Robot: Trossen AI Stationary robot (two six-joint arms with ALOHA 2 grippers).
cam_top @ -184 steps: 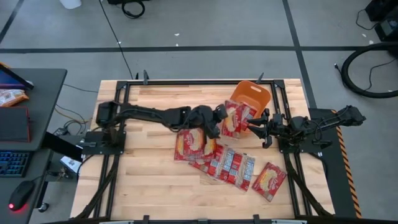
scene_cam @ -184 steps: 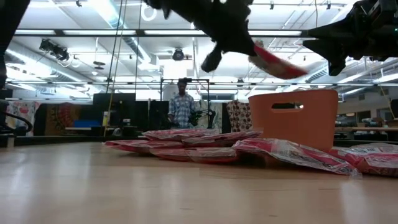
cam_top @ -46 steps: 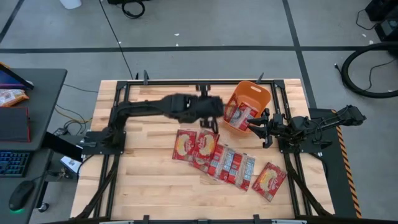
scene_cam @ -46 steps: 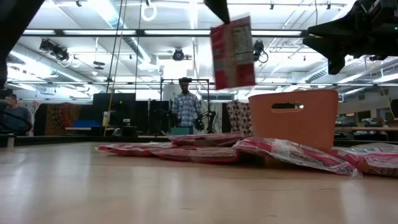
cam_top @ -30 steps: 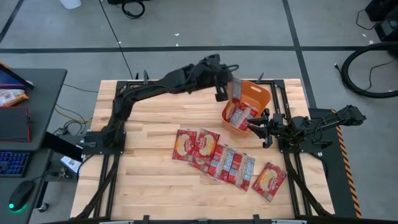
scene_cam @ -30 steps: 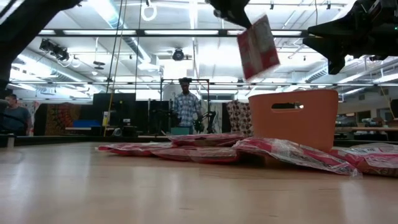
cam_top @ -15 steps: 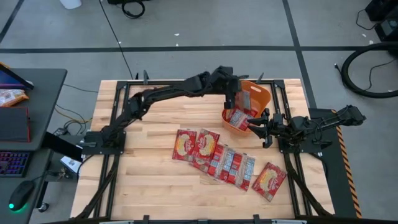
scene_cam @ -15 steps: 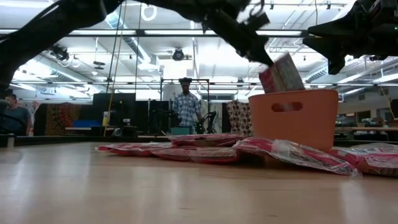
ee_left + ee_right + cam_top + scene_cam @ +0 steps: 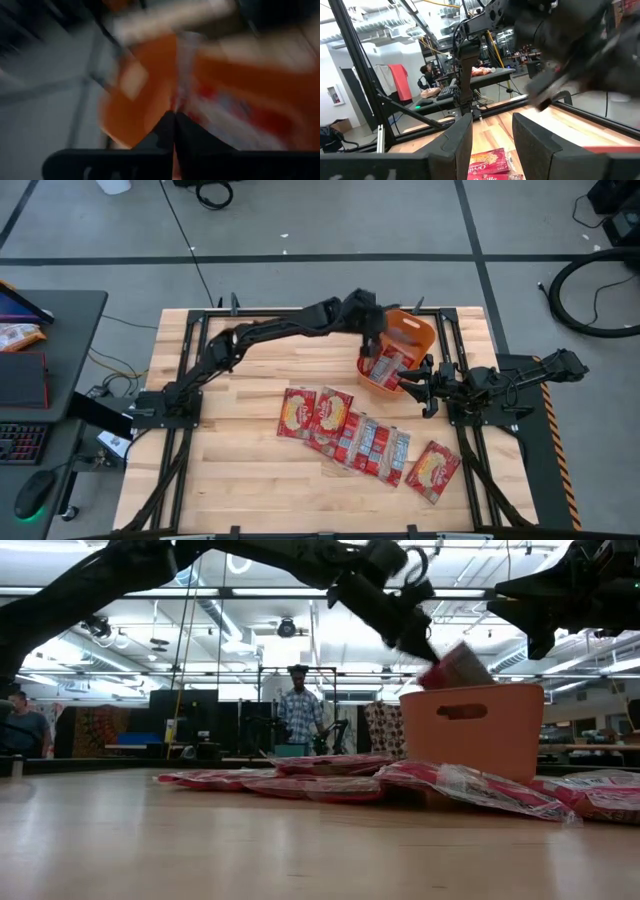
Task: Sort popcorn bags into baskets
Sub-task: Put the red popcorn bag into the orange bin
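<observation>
My left gripper (image 9: 373,332) (image 9: 418,644) reaches over the orange basket (image 9: 412,330) (image 9: 480,730) at the table's far right and is shut on a red popcorn bag (image 9: 456,668). Another red bag (image 9: 384,368) lies inside the basket. Several more bags (image 9: 345,432) lie flat and overlapping on the table's middle, and one (image 9: 432,470) lies apart toward the near right. My right gripper (image 9: 421,386) (image 9: 492,125) hovers open just right of the basket, touching nothing. My left gripper pinches the popcorn bag by its upper end (image 9: 434,664) between its two fingers, which slant down from the table's left. The bag hangs tilted below the fingers, its lower part hidden behind the basket's rim (image 9: 470,688). The left wrist view shows the bag edge-on (image 9: 181,65), blurred.
The basket stands at the table's far right, close to the right arm's base (image 9: 480,395). Bare wood (image 9: 230,460) lies left of and in front of the bag pile. A side desk with a keyboard (image 9: 20,442) stands to the left. People stand in the room behind (image 9: 294,705).
My left gripper has carried the bag from above the table's middle rightward and toward the far side, over the basket. It stayed shut. The bag, which hung high and clear, has tipped over and now dips behind the basket's rim. The right arm has kept still.
</observation>
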